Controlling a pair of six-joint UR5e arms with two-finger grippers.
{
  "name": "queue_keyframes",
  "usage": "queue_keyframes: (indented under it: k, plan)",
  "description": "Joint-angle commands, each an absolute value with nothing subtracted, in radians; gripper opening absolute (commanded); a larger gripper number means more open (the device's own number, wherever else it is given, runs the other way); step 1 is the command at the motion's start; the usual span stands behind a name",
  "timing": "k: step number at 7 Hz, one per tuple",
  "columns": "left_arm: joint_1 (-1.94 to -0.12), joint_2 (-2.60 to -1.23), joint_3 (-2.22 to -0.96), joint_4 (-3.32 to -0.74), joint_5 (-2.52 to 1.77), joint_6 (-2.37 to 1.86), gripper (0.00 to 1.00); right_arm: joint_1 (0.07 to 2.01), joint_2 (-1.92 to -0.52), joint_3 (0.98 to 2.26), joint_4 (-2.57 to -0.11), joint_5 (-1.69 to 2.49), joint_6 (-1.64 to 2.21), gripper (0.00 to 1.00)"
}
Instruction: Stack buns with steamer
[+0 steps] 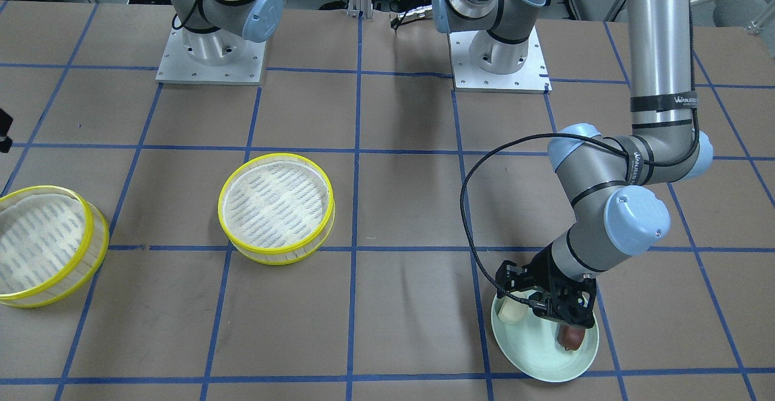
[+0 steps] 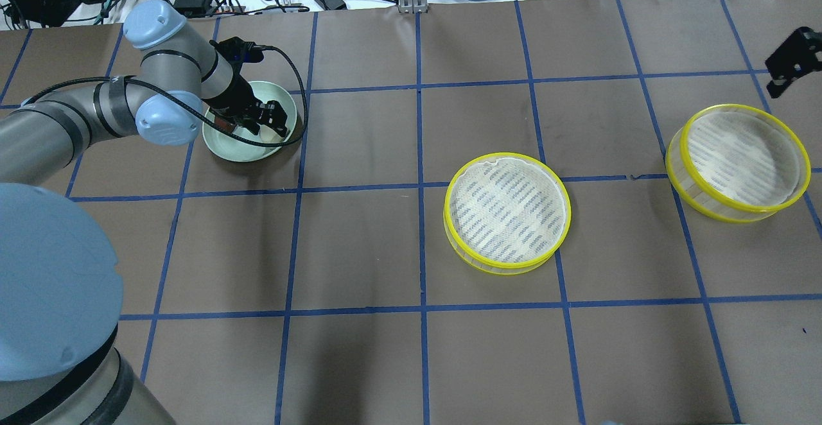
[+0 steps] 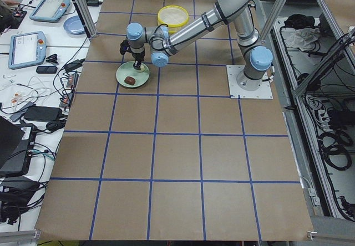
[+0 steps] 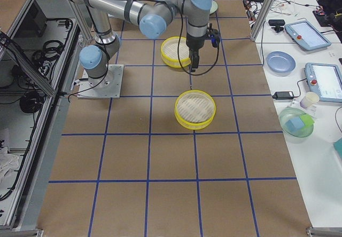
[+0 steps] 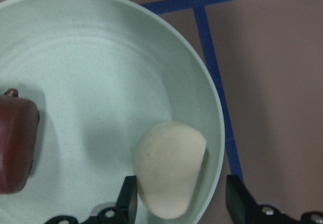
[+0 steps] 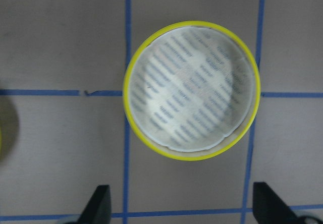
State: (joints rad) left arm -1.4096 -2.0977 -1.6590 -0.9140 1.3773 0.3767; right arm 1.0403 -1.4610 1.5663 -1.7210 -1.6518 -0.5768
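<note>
the left gripper (image 5: 181,204) has its fingers (image 5: 129,200) spread either side of the cream bun (image 5: 170,176), just inside the green plate (image 5: 101,72); it looks soft and light, so pinch gently across its middle.

Matt table cover (image 2: 359,245), smooth green plate (image 5: 101,82), translucent, perhaps plastic, steamer (image 2: 507,210)

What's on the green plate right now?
A cream-white bun and a reddish-brown bun, apart. The left pincer straddles the white one, open. The plate beneath them is visible.
</note>
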Motion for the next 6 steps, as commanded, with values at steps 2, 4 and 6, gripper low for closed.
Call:
queue_keyframes:
  k: [2, 4, 6]
  plan:
    - [-1.410, -2.115, -1.647, -0.901, 1.379, 0.379, 0.49, 0.895, -1.222, 1.569, -1.984, -1.643, -0.824, 0.98]
    - [-1.410, -2.126, -1.647, -0.885, 1.381, 0.379, 0.25, 0.893, -1.126, 1.569, -2.051, -1.646, -0.824, 0.93]
    - [-1.399, -2.123, -1.629, -0.885, 1.396, 0.368, 0.00, 0.885, -1.043, 1.569, -2.121, -1.644, -0.869, 0.79]
